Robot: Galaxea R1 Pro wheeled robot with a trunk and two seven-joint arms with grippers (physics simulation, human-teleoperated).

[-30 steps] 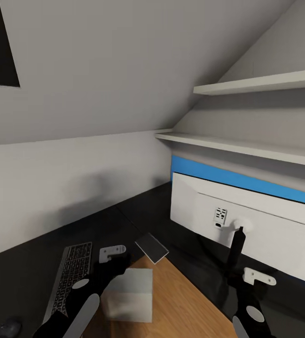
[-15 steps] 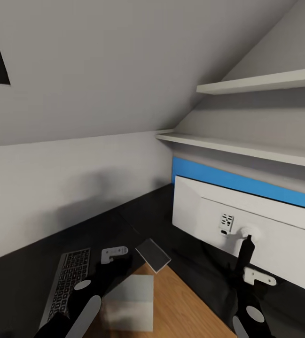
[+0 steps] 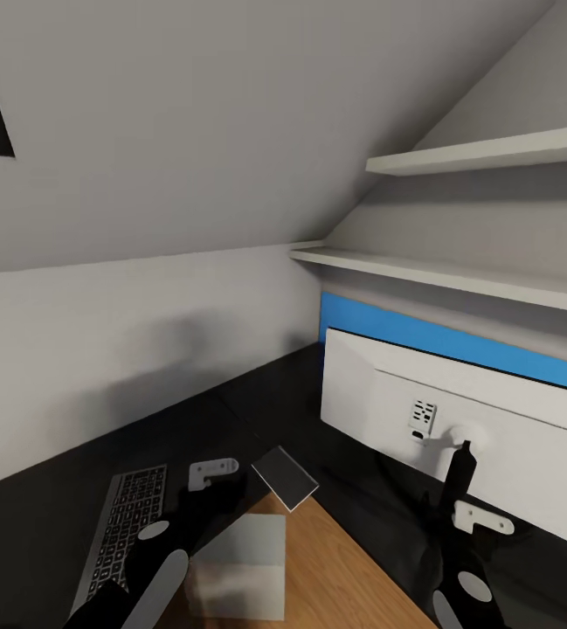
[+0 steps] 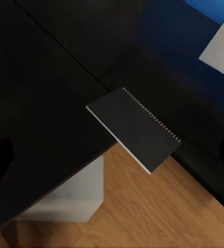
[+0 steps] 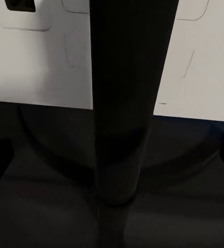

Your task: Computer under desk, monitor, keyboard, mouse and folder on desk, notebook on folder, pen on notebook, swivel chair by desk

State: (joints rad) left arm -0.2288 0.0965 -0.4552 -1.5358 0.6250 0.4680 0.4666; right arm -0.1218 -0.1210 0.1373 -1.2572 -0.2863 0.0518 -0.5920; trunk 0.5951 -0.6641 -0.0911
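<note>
From my seat the desk (image 3: 65, 489) top reads as glossy black, smooth enough to catch faint reflections. The monitor (image 3: 388, 393) shows a matt white plastic back, and its stand (image 5: 123, 103) looks like smooth black plastic with a soft sheen. The notebook (image 4: 134, 128) has a matt dark grey cover and a fine wire spiral. I see warm wood-grain floor (image 3: 335, 577) and a matt light grey computer (image 3: 235, 568).

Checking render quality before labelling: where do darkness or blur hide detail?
Head view: even light, soft shadow on the wall; the white-backed monitor is crisp. Left wrist view: the glossy black desk swallows detail. Right wrist view: the thin black stand looms close, blurred.
</note>
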